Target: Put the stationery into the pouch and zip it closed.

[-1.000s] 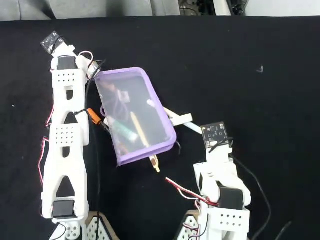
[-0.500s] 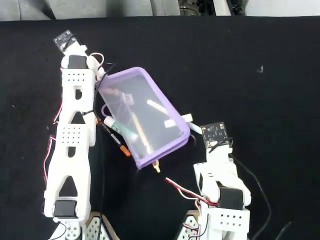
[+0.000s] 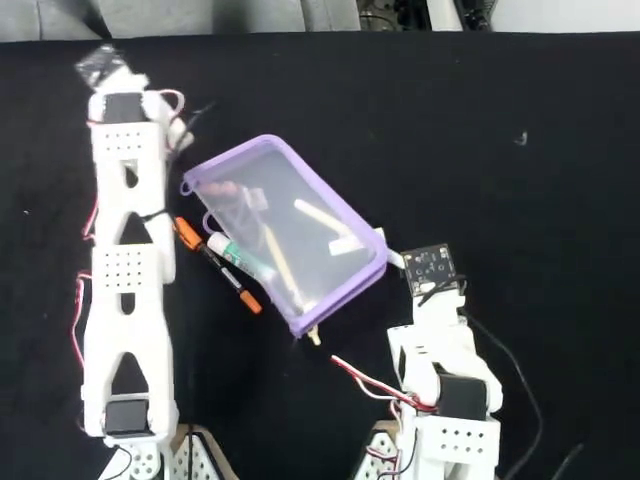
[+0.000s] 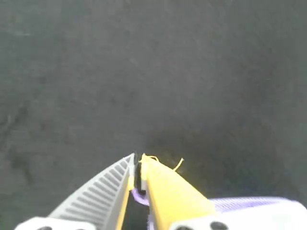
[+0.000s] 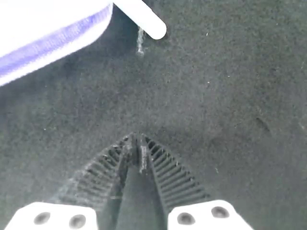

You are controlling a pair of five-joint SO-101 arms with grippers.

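While left gripper is shut on nothing near the purple-trimmed clear pouch, right gripper clenched empty — ribbed jaws.

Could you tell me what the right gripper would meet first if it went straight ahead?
Probably the white stick poking out by the pouch; the right gripper has bare cloth before that.

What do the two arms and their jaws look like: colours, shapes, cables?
Both the left arm and right arm are white perforated plastic with black motors and red and white cables. Left jaws: one ribbed grey, one yellow. Right jaws: both ribbed black.
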